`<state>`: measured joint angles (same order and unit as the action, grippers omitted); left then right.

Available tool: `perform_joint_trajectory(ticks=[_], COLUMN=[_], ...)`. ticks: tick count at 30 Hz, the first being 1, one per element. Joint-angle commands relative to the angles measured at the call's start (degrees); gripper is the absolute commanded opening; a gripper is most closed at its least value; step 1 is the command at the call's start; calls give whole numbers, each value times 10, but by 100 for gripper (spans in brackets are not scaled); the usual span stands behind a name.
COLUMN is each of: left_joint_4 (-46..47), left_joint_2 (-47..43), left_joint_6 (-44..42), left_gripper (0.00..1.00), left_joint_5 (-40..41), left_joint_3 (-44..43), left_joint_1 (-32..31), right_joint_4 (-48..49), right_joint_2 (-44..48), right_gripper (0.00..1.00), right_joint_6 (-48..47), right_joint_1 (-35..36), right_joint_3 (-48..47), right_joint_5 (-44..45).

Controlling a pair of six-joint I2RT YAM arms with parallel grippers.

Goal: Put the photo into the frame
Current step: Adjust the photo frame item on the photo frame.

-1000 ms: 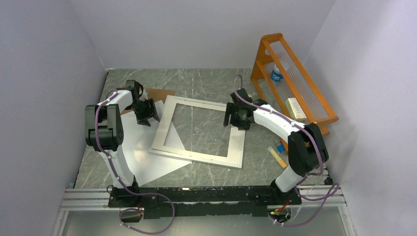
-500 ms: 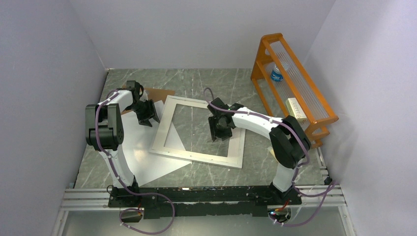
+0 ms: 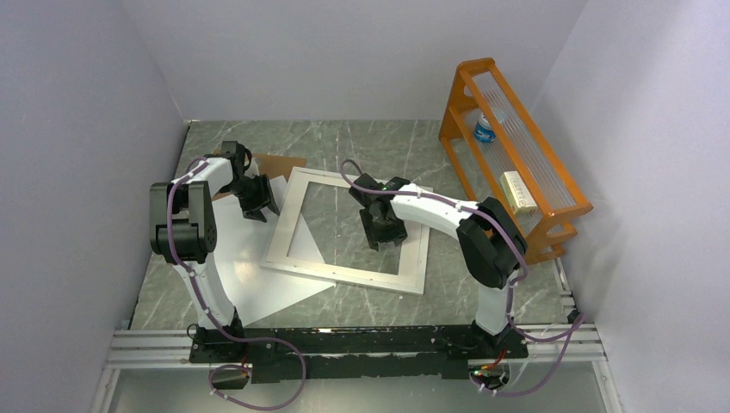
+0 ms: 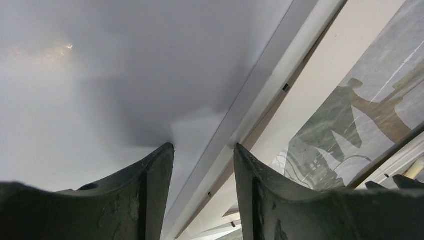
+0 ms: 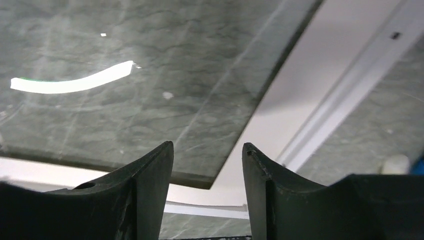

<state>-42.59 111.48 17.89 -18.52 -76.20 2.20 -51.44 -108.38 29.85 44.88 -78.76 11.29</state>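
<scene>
The frame (image 3: 413, 267), a big rectangle with a white border, lies flat mid-table. A plain white sheet (image 3: 254, 288), seemingly the photo lying white side up, sits partly under the frame's near-left corner; no printed side shows. My left gripper (image 3: 256, 198) is at the frame's left edge, open. In the left wrist view its tips (image 4: 202, 146) straddle the frame's rail (image 4: 260, 85), with the white sheet (image 4: 100, 75) beside it. My right gripper (image 3: 385, 231) hangs open over the frame's opening near the right side. In the right wrist view its tips (image 5: 207, 144) are above the inner corner of the white border (image 5: 300, 90), holding nothing.
An orange rack (image 3: 551, 185) stands along the right wall with a bottle (image 3: 485, 129) and a small box (image 3: 519, 191) in it. A brown board (image 3: 280, 163) lies behind the frame's far-left corner. Small yellow and blue items (image 3: 487, 274) lie near the right arm's base.
My right gripper has swung left, from the frame's right edge to over its opening. The left arm, the frame and the white sheet have not moved.
</scene>
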Motion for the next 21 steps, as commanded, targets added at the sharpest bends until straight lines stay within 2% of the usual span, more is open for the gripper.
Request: perform_joint_trajectory(ticks=[1,11,21], left_joint_4=[-23,-22,-25], left_joint_2=[9,8,13], left_joint_6=[7,9,11], left_gripper=[53,53,53], left_joint_5=[3,-3,-4], left_joint_3=[-5,-2,-5], left_joint_1=[-7,-7,-7], right_joint_4=[-109,-157,-197], right_joint_2=[-24,-70,-88], right_gripper=[57,62,61], right_joint_6=[57,87,117], right_joint_1=[9,24,34], right_joint_3=[-43,-74,-73], right_joint_5=[129,156,177])
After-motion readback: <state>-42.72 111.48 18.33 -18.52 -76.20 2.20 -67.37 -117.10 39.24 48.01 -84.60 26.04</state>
